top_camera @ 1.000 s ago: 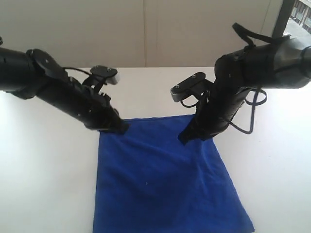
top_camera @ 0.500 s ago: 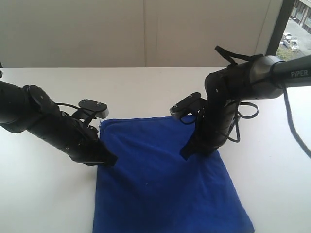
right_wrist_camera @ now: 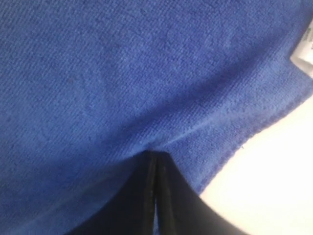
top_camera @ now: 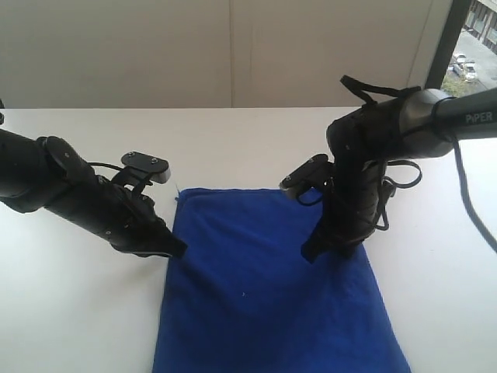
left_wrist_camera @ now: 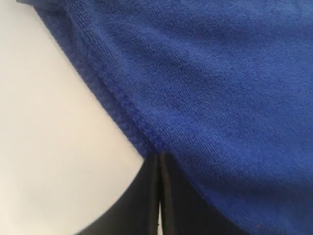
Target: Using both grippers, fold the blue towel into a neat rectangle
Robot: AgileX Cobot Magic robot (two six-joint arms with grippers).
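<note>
The left end effector and right end effector sit further down the blue towel than a second ago, away from its far corners, and its left hem has shifted inward. Both are closed tight, resting on the towel fabric where it lies on the worktop.

**White table, one cloth on it**

A plain white table carries a blue towel. The towel lies spread flat, its far hem well short of the table's far edge. A small white tag sits at its hem.
</note>
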